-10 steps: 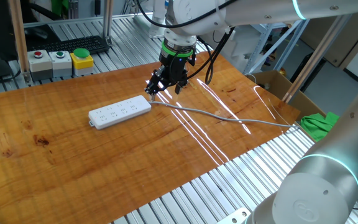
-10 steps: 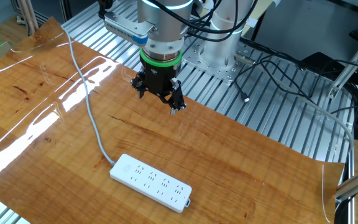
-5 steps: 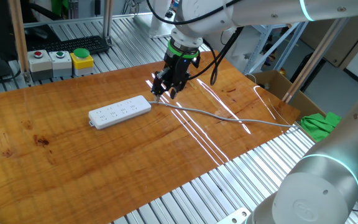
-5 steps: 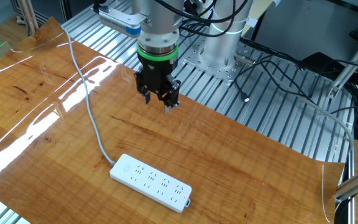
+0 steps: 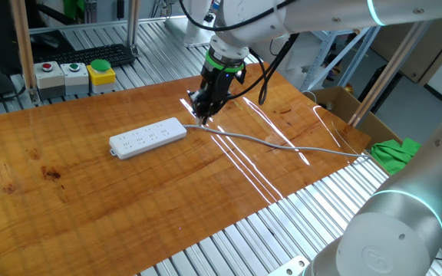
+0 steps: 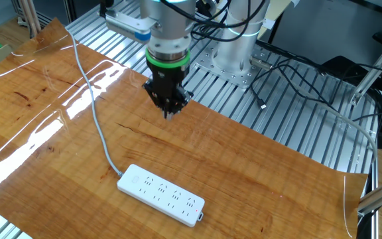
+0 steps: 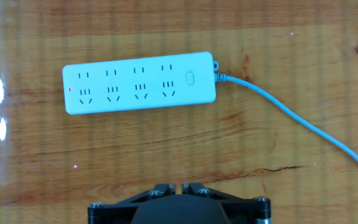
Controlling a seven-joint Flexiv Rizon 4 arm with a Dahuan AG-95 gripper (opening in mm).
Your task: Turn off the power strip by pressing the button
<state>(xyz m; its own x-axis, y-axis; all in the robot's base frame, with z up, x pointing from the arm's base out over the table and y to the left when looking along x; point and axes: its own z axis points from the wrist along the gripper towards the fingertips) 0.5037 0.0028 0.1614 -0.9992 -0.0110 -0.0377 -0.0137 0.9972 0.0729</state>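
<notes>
Wooden worktop (image 5: 129, 199): fingers (image 6: 169, 114) have closed together since 0.5 s ago, hovering off the power strip (image 7: 140, 86); button (image 7: 189, 78) unpressed.

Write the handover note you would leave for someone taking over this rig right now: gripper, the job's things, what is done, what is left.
Gripper: fingers shut together, holding nothing, hanging above the table.
Power strip: flat on the wooden table, untouched, cable leading off one end.
Button: at the cable end of the strip; a small red light shows at the far end.
Done: nothing pressed yet.
Left: come down over the button and press it.
</notes>
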